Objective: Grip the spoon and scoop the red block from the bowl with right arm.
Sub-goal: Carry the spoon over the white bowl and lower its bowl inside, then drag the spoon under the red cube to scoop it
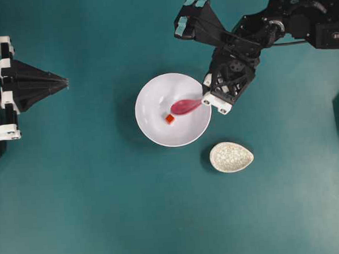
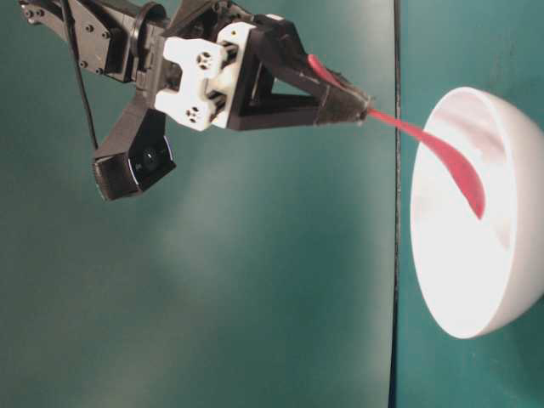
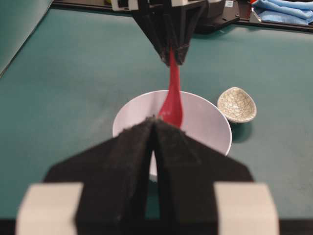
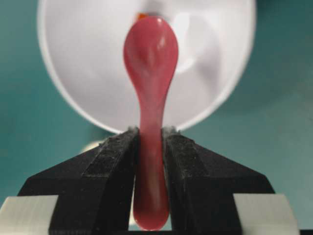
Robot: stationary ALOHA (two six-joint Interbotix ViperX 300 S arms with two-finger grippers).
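Observation:
The white bowl (image 1: 155,93) sits mid-table with the tiny red block (image 1: 169,119) on its floor. My right gripper (image 1: 207,97) is shut on the handle of the pink spoon (image 1: 185,106) at the bowl's right rim. The spoon's oval end reaches into the bowl, just right of the block and slightly beyond it. In the right wrist view the handle is clamped between the fingers (image 4: 117,152), the spoon (image 4: 150,58) points into the bowl (image 4: 78,73), and the block (image 4: 142,15) peeks past its tip. My left gripper (image 1: 66,82) is shut and empty at the far left.
A small speckled cream egg-shaped dish (image 1: 232,156) lies just right of and below the bowl. It also shows in the left wrist view (image 3: 236,104). The right arm's links stretch across the upper right of the teal table (image 1: 105,211).

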